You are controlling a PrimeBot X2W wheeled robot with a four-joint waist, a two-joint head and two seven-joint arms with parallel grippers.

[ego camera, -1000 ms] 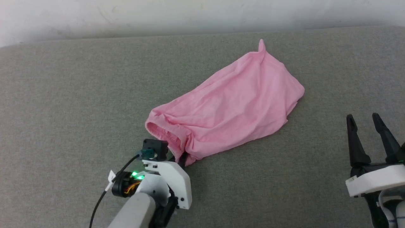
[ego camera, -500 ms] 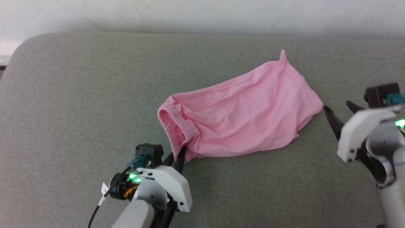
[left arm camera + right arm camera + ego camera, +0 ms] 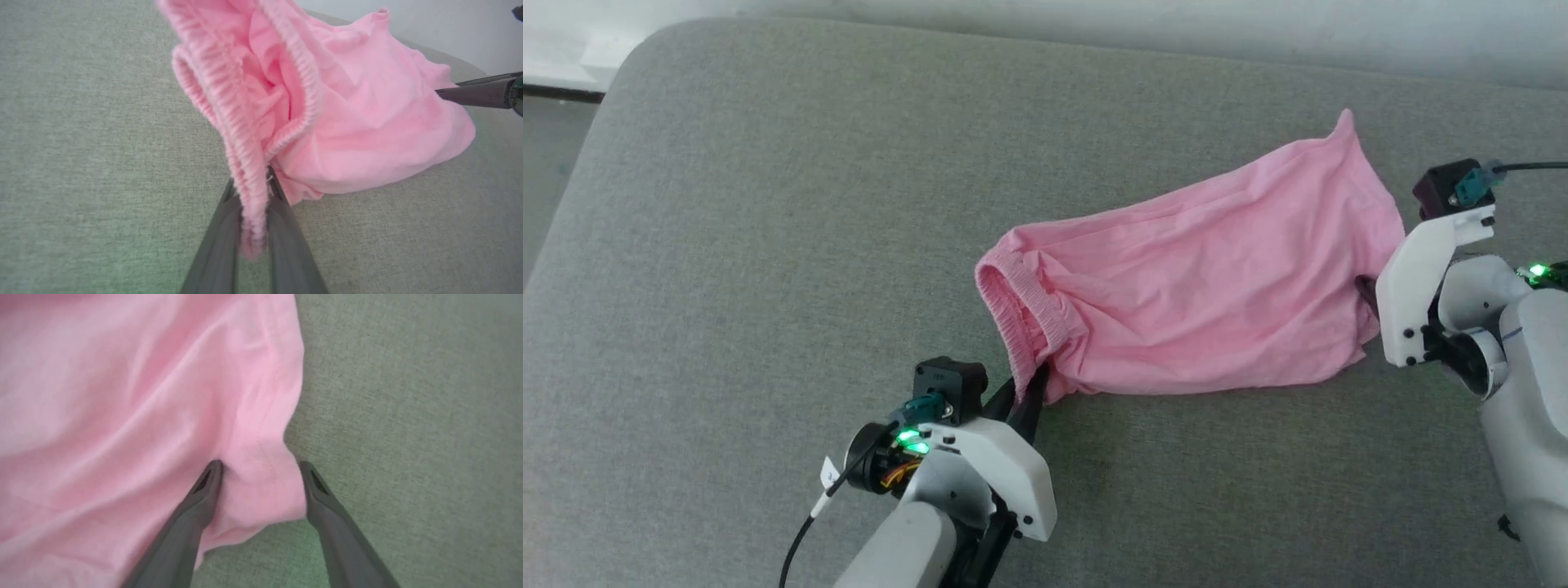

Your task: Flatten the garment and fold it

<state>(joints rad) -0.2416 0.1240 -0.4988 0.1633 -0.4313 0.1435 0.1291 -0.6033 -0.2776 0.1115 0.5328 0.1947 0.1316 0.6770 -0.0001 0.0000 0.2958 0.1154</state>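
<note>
Here we are: the garment (image 3: pixel 1201 302) lies on the grey upholstered surface (image 3: pixel 768 245), a pink bundle stretched out sideways, rumpled and creased, with a little peak of cloth sticking up at its far right corner. The gathered waistband (image 3: pixel 241 134) faces the robot's left, gaping open in a loop. And look at the left tool (image 3: pixel 1029 384): its two dark fingers are pressed together on the lowest bit of that waistband, the ruffled elastic squeezed right between them, with a short tuft poking out below the pinch. Over on the other end, the right tool (image 3: pixel 260 465) is at the leg hem, fingers spread wide. One fingertip (image 3: pixel 212 473) sits on the pink cloth, the other is just at the hem's edge over the grey, so the stitched edge lies in the gap between them, not clamped.
</note>
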